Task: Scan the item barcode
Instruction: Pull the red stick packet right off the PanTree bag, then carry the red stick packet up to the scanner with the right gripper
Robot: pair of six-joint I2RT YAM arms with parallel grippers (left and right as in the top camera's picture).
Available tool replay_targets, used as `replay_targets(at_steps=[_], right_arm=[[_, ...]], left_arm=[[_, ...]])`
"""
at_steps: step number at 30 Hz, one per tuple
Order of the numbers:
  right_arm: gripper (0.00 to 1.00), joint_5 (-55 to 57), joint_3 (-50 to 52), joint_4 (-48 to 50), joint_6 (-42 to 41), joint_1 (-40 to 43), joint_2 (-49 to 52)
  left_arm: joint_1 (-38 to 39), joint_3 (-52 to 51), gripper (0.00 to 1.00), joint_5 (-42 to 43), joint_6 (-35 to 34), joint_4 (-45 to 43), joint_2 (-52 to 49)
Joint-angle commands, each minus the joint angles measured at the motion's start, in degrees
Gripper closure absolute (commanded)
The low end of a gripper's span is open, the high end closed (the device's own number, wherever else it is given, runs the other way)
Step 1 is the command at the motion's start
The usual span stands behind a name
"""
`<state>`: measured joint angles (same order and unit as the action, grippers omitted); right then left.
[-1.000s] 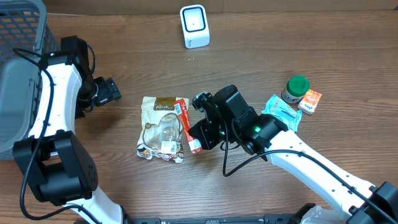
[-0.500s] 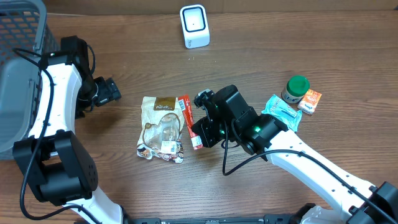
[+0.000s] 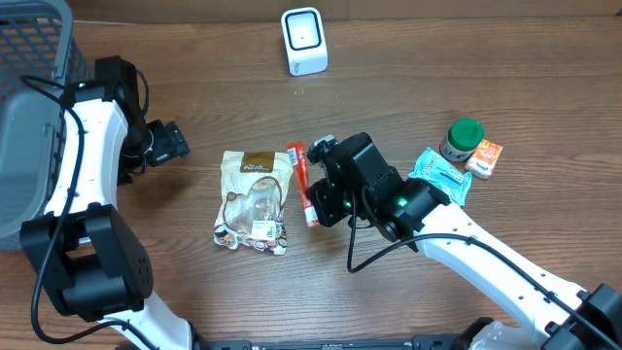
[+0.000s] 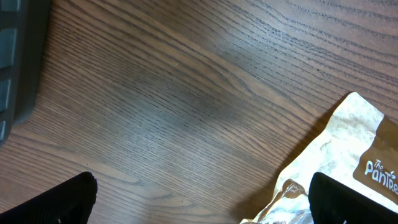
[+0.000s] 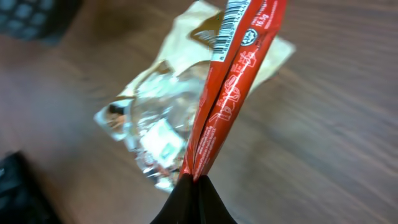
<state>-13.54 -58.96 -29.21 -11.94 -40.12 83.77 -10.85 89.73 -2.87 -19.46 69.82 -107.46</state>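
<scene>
- My right gripper point(image 5: 194, 184) is clamped on one end of the red packet point(image 5: 239, 74); the fingers are pressed together on its crimped seam.
- From overhead, the red packet sits just beside the right edge of the snack bag point(image 3: 253, 199), near the middle of the table point(image 3: 408, 87).
- I can see a barcode point(image 5: 231, 22) printed at the packet's far end.
- The white scanner point(image 3: 304, 41) stands at the far edge, well apart from the packet.
- My left gripper point(image 3: 171, 144) is spread wide and holds nothing, hanging over bare wood left of the snack bag.
- A gray basket point(image 3: 29, 97) is at the left edge.
</scene>
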Motion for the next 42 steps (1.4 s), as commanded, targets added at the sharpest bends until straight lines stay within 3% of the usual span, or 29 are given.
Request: replay_targets(at_steps=[1, 6, 21, 31, 36, 42], right_arm=[[0.96, 9.66, -0.13, 0.57, 0.55, 0.13, -0.72], [0.96, 11.13, -0.13, 0.55, 6.1, 0.13, -0.72], [0.96, 16.37, -2.1, 0.9, 6.29, 0.13, -0.72], [0.97, 22.16, -19.58, -6.32, 11.1, 0.13, -0.35], [0.97, 25.46, -34.18, -14.69, 21.0, 0.13, 2.14], [0.96, 36.89, -35.93, -7.37, 29.92, 0.13, 2.69]], left_arm=[[0.37, 0.74, 0.0, -0.5, 0.2, -0.02, 1.07], [0.37, 0.74, 0.0, -0.5, 0.2, -0.04, 1.07], [0.44, 0.74, 0.0, -0.5, 0.2, -0.02, 1.07], [0.44, 0.74, 0.0, -0.5, 0.2, -0.02, 1.07], [0.44, 0.74, 0.0, -0.5, 0.2, -0.04, 1.07], [0.42, 0.74, 0.0, -0.5, 0.2, -0.02, 1.07]])
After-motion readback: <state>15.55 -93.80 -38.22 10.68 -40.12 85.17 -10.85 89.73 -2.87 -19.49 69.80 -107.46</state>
